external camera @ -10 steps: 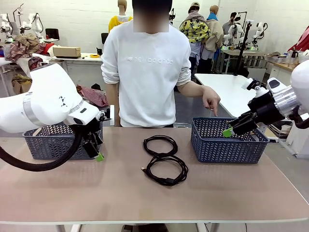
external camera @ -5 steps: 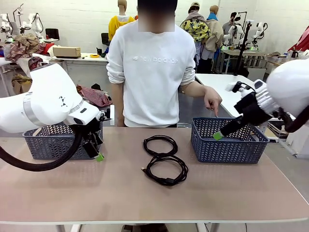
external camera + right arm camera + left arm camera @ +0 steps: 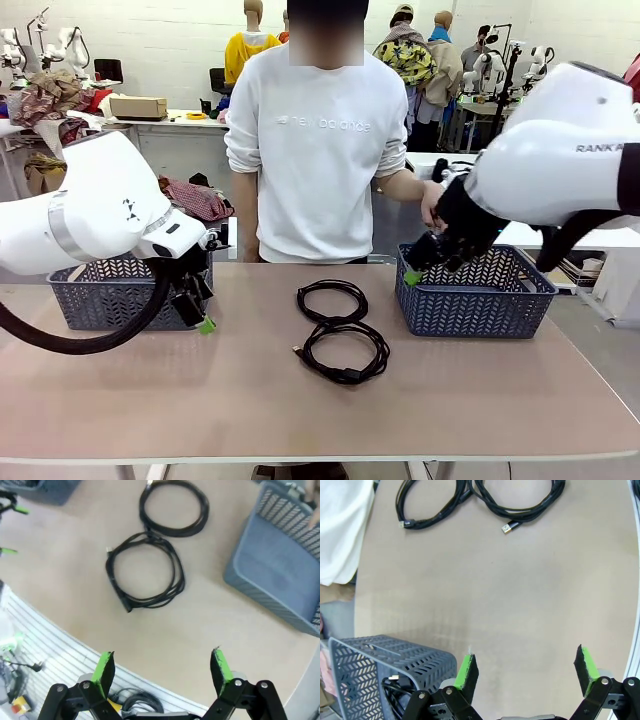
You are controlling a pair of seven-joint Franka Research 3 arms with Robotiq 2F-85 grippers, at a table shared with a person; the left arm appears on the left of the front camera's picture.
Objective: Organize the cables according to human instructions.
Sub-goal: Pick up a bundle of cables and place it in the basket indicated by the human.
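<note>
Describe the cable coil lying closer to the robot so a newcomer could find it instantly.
On the tan table, look between the left basket and the right basket. Two black coils lie there, touching; pick the near coil, on the robot's side, not the far coil by the person. Its gold-tipped plug sticks out toward the left basket.

The front view faces across the table at the person. Both wrist views look down on it from above. All three share the cables, which lie high in the wrist frames.

Far loops of cables beyond the top edge
</note>
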